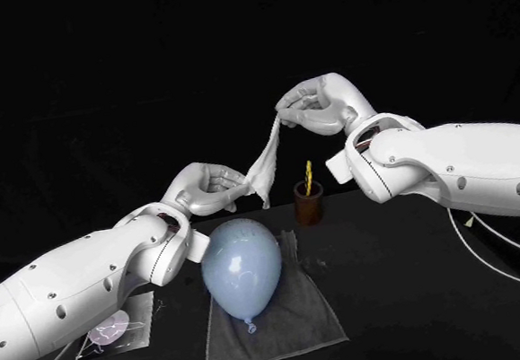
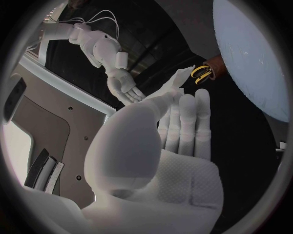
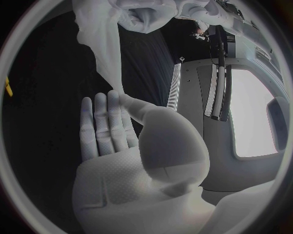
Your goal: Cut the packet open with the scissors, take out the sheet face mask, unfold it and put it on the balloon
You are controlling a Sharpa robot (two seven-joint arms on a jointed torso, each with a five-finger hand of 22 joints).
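Mask: white sheet face mask hung stretched between both hands, above the balloon.
Left hand: fingers closed on its lower end.
Right hand: pinched its upper end.
Balloon: pale blue balloon lay on a grey cloth, mid-desk.

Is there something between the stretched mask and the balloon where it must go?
Nothing visible does. The mask hangs between the left hand and the right hand, above the far end of the balloon. The brown cup stands beside that end, near the path but not in it.
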